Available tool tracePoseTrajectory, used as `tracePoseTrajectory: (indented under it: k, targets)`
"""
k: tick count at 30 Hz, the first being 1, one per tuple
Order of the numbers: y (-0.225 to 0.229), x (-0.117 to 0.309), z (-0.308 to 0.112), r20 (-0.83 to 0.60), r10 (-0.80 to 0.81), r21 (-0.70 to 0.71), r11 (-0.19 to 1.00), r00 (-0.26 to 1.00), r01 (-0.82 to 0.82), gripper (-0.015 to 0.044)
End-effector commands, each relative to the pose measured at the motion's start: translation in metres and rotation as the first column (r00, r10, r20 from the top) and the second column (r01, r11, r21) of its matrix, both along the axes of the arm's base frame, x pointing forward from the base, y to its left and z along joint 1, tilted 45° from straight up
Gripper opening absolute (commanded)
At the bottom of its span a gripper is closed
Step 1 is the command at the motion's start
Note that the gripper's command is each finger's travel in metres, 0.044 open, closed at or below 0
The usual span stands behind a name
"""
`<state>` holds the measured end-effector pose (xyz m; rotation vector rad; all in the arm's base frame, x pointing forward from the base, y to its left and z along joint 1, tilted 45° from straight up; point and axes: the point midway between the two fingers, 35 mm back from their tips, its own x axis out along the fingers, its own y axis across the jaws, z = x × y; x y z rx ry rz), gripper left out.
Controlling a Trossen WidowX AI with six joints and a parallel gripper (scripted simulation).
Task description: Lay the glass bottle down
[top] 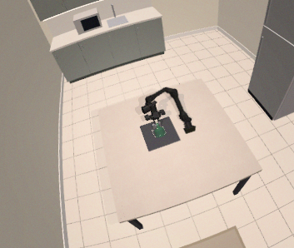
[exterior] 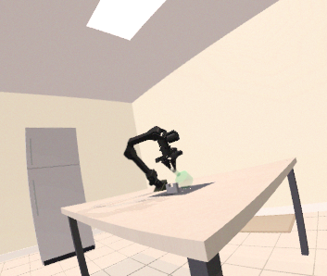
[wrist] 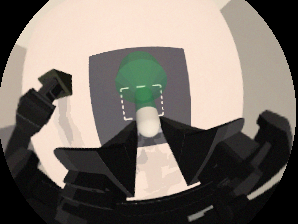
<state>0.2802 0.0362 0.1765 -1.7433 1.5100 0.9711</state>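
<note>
The hand [top: 156, 121] [exterior: 173, 170] [wrist: 148, 121] grips the green bottle [top: 159, 131] [exterior: 183, 179] [wrist: 140, 75] by its pale neck end, tilted above the dark mat [top: 166, 141] [exterior: 194, 189] [wrist: 175, 75], well inside the tabletop's [top: 181, 175] [exterior: 165, 222] [wrist: 215, 70] edges.

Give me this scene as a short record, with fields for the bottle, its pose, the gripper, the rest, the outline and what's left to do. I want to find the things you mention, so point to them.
bottle: green glass bottle [top: 159, 131] [exterior: 183, 179] [wrist: 140, 75], pale cap [wrist: 148, 122]
pose: tilted, neck toward the gripper
gripper: gripper [top: 156, 119] [exterior: 174, 170] [wrist: 148, 121] shut on the bottle at its neck end
rest: grey U-shaped rest [exterior: 172, 188] on the dark mat [top: 166, 141] [exterior: 197, 187] [wrist: 177, 85]
outline: dashed outline [wrist: 162, 100] on the mat, partly behind the bottle
left to do: lay the bottle fully down, neck in the rest, then release
</note>
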Motion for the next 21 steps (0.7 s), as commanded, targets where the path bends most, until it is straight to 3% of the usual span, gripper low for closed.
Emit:
tracePoseTrajectory:
  k: [1,21]
  targets:
    - [-0.01,0.001,0.002,0.0,-0.002,-0.005,1.0,1.0,0.002,0.0119]
    - [-0.036,0.004,0.006,0.005,0.005,0.013,1.0,1.0,-0.005,0.0119]
